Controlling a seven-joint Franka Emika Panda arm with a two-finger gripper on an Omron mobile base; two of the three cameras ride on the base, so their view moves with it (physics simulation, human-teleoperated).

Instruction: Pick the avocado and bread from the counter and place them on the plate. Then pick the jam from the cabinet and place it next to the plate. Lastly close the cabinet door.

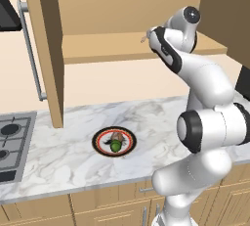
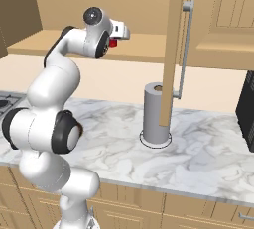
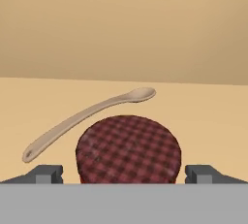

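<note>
Avocado [image 1: 115, 146] and bread [image 1: 117, 136] sit on the plate [image 1: 100, 142]; jam [image 3: 128, 149] step underway. Gripper [image 3: 124, 172] spread wide, straddling the jar (wooden spoon [image 3: 87, 116] at 11 o'clock). Next: close, lift clear.

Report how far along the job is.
Done: the avocado and bread lie on the plate. In hand: the gripper is inside the cabinet, jaws open on either side of the jam, not yet gripping. Left: set the jam beside the plate and close the cabinet door, which stands open.
</note>
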